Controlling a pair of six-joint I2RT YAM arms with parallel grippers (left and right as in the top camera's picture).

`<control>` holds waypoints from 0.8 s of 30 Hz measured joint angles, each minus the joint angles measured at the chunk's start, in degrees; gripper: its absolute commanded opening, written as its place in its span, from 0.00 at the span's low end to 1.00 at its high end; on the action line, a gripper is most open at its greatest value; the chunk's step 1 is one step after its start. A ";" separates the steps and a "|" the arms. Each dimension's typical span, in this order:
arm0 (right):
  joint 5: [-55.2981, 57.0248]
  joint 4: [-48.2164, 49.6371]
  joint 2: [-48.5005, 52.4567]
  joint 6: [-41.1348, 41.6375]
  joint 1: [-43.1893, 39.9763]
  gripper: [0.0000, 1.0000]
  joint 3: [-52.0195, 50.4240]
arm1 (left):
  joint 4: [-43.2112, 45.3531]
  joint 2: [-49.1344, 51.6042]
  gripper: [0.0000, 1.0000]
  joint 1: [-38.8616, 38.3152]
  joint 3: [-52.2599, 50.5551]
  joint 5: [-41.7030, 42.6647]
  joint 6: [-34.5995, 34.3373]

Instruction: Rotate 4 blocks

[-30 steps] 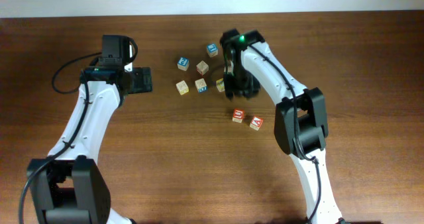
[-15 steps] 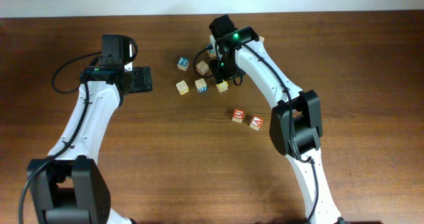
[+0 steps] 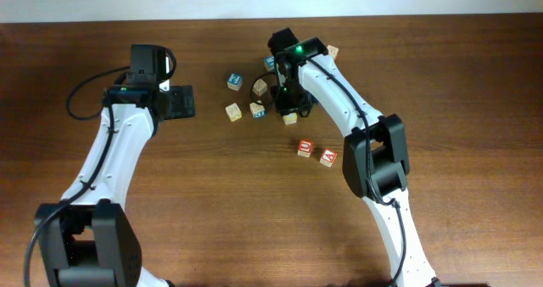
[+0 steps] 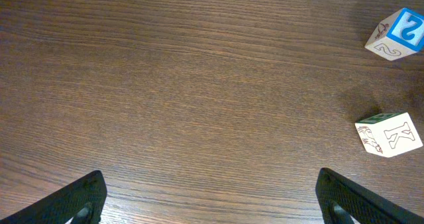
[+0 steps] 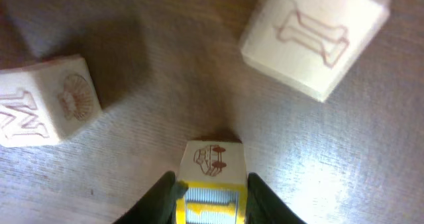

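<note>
The right arm's fingers [image 5: 265, 204] press on both side faces of the yellow-faced block [image 5: 211, 177], holding it on the wooden worktop [image 3: 475, 83] with its car drawing turned toward the wrist camera. Just beyond the held cube and apart from it sit two pale neighbours: a block with a bone drawing [image 5: 311, 35] to its far right and a block with a shell drawing [image 5: 50, 108] to its left. From overhead, the right gripper [image 3: 289, 110] is at the right edge of the loose cluster of cubes at the middle of the worktop, its arm partly covering them. The two red-faced blocks [image 3: 316, 153] lie side by side, nearer and to the right, well apart from the fingers. Across the worktop to the left, the left gripper [image 3: 178, 102] hangs with its fingers spread wide and nothing between them. Its wrist camera shows bare wood under them, and at the right edge of that view the blue-faced block marked 2 [image 4: 397, 35] and the block lettered K [image 4: 389, 134], green along its upper edge.
</note>
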 measured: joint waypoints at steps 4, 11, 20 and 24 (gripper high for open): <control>-1.27 -9.92 0.02 5.64 0.11 0.33 -0.26 | 0.00 0.00 0.99 0.00 0.00 0.00 0.00; -1.29 -14.36 0.02 7.76 3.15 0.34 -0.31 | 0.00 0.00 0.99 0.00 0.00 0.00 0.00; -1.44 -18.88 0.02 7.96 7.50 0.34 -0.31 | -0.28 0.00 0.99 0.00 0.00 -0.02 0.00; 0.39 -21.09 0.02 7.96 7.65 0.40 -0.31 | -0.92 0.00 0.99 0.00 0.00 0.00 0.00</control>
